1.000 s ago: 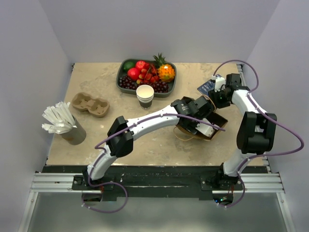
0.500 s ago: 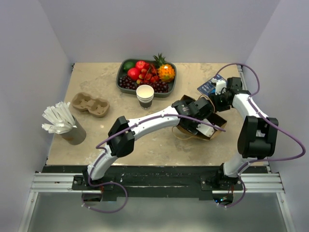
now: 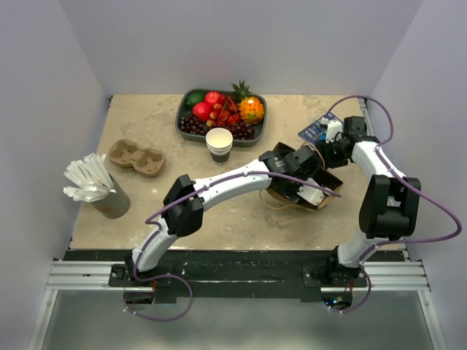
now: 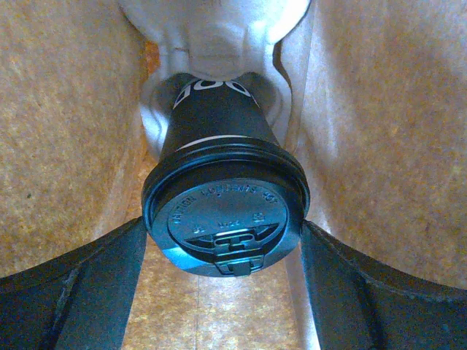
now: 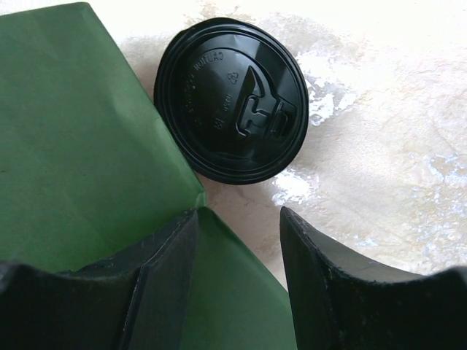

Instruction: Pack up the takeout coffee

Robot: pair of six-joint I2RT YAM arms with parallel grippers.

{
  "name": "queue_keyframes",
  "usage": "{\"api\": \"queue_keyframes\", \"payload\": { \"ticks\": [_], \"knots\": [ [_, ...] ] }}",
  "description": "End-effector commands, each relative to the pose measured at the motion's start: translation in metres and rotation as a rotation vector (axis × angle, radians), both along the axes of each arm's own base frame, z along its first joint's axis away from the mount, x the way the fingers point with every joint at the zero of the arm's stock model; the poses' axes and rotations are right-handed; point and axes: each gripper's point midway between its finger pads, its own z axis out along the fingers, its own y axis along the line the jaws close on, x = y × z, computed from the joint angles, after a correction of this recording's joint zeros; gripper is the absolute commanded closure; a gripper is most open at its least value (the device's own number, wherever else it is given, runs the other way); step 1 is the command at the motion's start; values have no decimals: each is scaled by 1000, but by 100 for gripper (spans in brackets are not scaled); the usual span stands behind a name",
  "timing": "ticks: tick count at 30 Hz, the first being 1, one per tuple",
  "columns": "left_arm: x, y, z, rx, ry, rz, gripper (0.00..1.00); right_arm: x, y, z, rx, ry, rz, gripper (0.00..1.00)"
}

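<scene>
The takeout coffee (image 4: 222, 219), a dark-looking cup with a pale band and a round black lid, lies deep inside a brown paper bag (image 4: 66, 109) with its lid toward the left wrist camera. My left gripper (image 4: 224, 224) reaches into the bag and its two fingers press the lid's rim from both sides. From above, the left gripper (image 3: 303, 182) covers the cup inside the bag (image 3: 277, 195). My right gripper (image 3: 328, 148) hovers by the bag's far end. In its own view the right gripper (image 5: 239, 211) stands open over a green paper surface (image 5: 73, 131).
Another cup with a black lid (image 5: 232, 100) stands on the table beside the green paper. A blue card (image 3: 312, 131) sits near the right gripper. Farther back are a fruit tray (image 3: 184, 120), stacked white paper cups (image 3: 219, 144), a pulp cup carrier (image 3: 136, 157) and a holder of white sticks (image 3: 91, 182).
The right arm has shifted a little toward the bag, then slowed almost to a stop. The left arm and the bag have hardly moved.
</scene>
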Motion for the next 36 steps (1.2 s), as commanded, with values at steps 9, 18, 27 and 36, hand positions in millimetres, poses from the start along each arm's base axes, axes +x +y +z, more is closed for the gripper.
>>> {"api": "queue_keyframes", "payload": {
  "ticks": [9, 18, 27, 36],
  "knots": [
    [-1, -18, 36, -162, 8, -22, 16, -9, 16, 21, 76, -3, 11, 47],
    [-6, -14, 50, -172, 7, -26, 7, -8, 17, 33, 78, -19, 15, 47],
    [-14, -7, 69, -178, 16, -47, 6, -11, 17, 41, 75, -14, 28, 46],
    [-23, -1, 79, -183, 43, -71, 5, -10, 18, 36, 90, 6, 15, 46]
  ]
}}
